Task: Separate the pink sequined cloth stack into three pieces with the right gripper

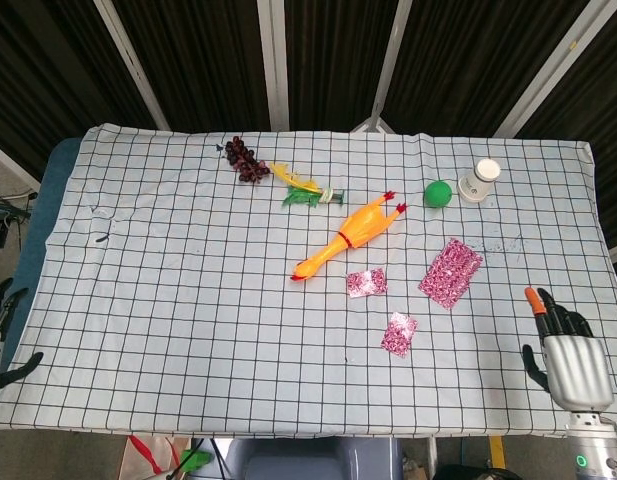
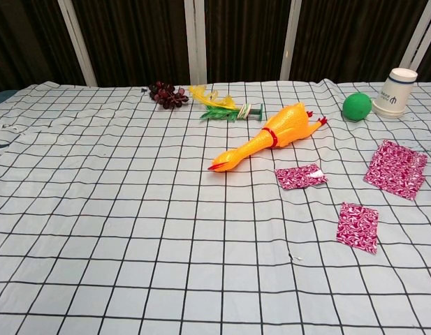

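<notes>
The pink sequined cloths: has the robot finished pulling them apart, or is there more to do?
Looks finished: three pink pieces lie apart, a large piece, a middle piece and a near piece. The right hand holds nothing, off by the table's edge. Nothing seems left.

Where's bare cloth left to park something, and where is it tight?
Roomiest: the whole left half of the tablecloth, left of the rubber chicken and below the grapes. The near edge below the small pink piece is also bare. Crowded: between the chicken, the three pink pieces, green ball and cup.

Right hand (image 1: pixel 573 352) empty, fingers apart.
</notes>
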`<state>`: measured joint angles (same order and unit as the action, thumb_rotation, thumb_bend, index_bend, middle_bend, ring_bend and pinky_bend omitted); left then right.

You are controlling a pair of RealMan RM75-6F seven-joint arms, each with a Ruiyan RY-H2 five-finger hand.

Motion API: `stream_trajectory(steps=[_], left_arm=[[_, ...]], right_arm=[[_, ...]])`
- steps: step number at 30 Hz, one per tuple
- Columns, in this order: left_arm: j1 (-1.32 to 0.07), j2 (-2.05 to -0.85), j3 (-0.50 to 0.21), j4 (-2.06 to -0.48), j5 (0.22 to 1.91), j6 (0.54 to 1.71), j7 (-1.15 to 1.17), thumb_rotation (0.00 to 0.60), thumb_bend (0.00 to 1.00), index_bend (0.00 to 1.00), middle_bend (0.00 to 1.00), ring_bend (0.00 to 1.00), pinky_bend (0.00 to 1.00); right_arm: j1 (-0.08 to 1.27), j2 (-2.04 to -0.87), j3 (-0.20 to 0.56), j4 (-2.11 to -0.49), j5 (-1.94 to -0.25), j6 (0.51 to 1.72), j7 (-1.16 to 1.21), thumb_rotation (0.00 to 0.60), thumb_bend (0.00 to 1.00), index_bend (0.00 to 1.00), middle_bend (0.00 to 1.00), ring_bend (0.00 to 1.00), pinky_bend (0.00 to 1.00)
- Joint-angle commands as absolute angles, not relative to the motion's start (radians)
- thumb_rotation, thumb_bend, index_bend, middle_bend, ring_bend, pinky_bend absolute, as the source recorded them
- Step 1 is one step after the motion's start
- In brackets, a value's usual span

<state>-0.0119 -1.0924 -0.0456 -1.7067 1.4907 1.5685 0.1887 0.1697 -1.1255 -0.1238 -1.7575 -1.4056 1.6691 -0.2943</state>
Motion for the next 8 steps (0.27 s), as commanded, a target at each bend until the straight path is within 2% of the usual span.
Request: stream_trajectory(steps=[1, 8], left_arm=[[-0.010, -1.091, -0.046, -1.705, 1.493, 1.573, 0.184, 0.600, 0.27, 0.15, 0.03, 0.04, 0.10], [-0.008, -1.087, -0.045, -1.702, 1.497, 1.577, 0.171, 0.600, 0.27, 0.15, 0.03, 0.04, 0.10]], right_arm=[[0.153, -1.111, -0.122, -1.740, -1.408, 1.675, -0.275, 0.600, 0.48, 0.03, 0.10, 0.17, 0.20], [0.132, -1.096, -0.103, -1.709, -1.440, 1.681, -0.237, 0.600, 0.48, 0.03, 0.10, 0.16, 0.20]])
